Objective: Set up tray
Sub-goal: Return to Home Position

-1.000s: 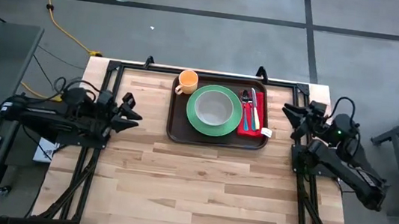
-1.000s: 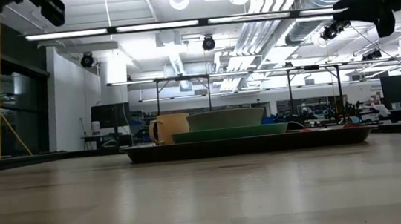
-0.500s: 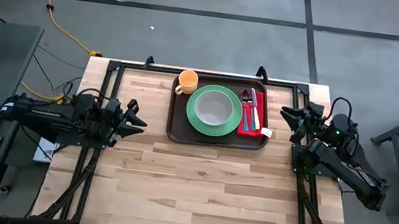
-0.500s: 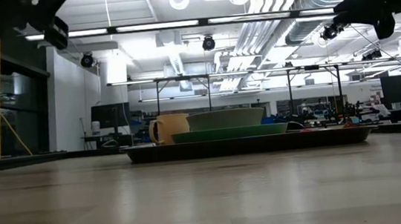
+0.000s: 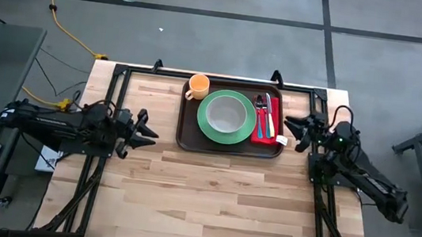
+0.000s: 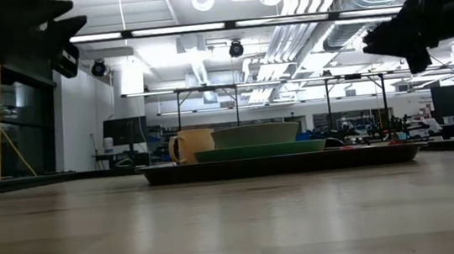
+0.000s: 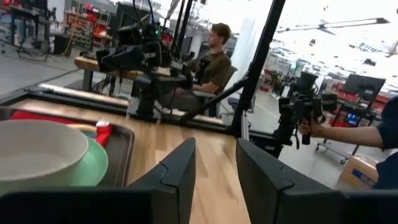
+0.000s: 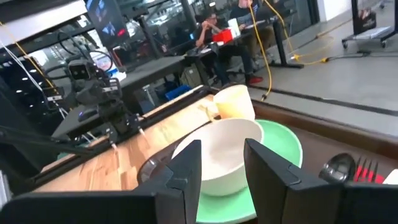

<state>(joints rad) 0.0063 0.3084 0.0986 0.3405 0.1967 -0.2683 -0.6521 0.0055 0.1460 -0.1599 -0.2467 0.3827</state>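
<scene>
Both jaws have crept inward over the last second; the right jaws now hang just beside the tray [image 5: 187,129], the left jaws well apart from it, tray between them. Both stand open, empty. Homing seems in hand; next, both likely need to fold back clear. Dark brown, raised rim, tray looks fully laid: cup [image 5: 198,84], plate [image 5: 224,140], napkin [image 5: 277,114]

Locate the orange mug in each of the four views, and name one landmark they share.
High view: mug at the upper left corner of the tray.
Low view: mug on the tray, left of the white bowl.
Left wrist view: not in it.
Right wrist view: mug just beyond the bowl.
Shared landmark: the white bowl, seen in all four.
</scene>
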